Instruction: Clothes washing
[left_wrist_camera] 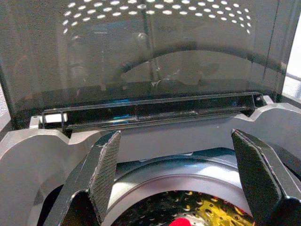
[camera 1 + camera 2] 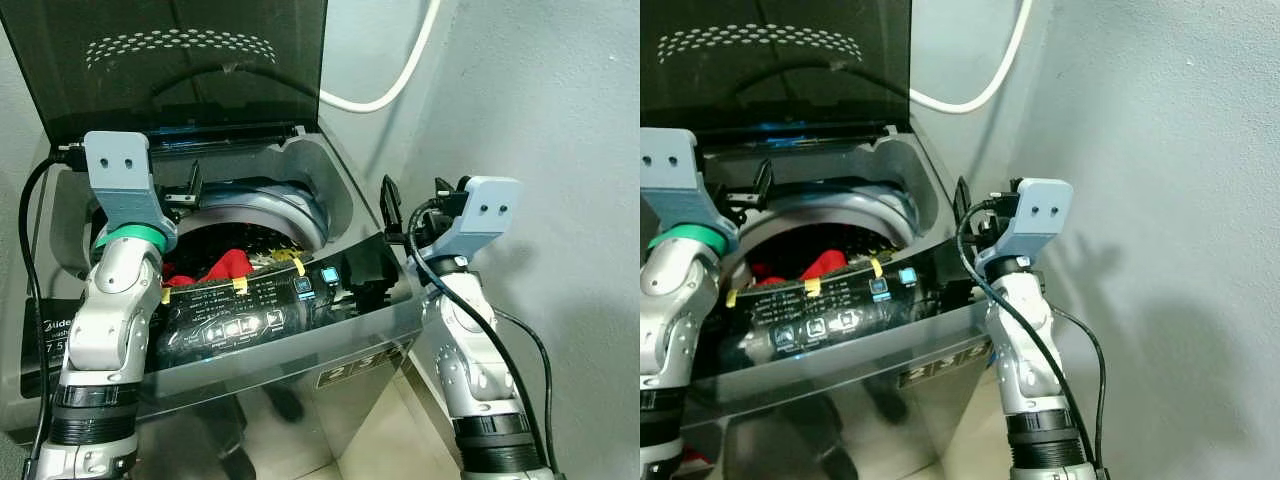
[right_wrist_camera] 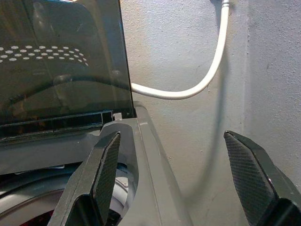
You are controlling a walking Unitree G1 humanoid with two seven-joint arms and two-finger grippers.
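Red clothing (image 2: 228, 265) lies in the drum (image 2: 262, 215) of the top-loading washing machine (image 2: 380, 330), at the centre of the left eye view, with a darker and a yellowish item beside it that I cannot identify. The tinted lid (image 2: 190, 60) stands raised in the upper part of the frame. The left gripper (image 1: 181, 181) hovers over the back of the tub opening with its fingers spread wide and holding nothing; the right gripper (image 3: 181, 181) sits off the machine's right edge near the grey wall (image 2: 560, 120), also wide and empty. The risks, as I judge them: the lid is only propped upright, so a nudge from the left wrist could drop it onto the arm, and the white hose (image 2: 395, 85) curving along the wall behind is close enough for the right fingers to snag (its fixing is hidden). A stray brush against the lit control panel (image 2: 240, 310) at the front might press a wrong button.
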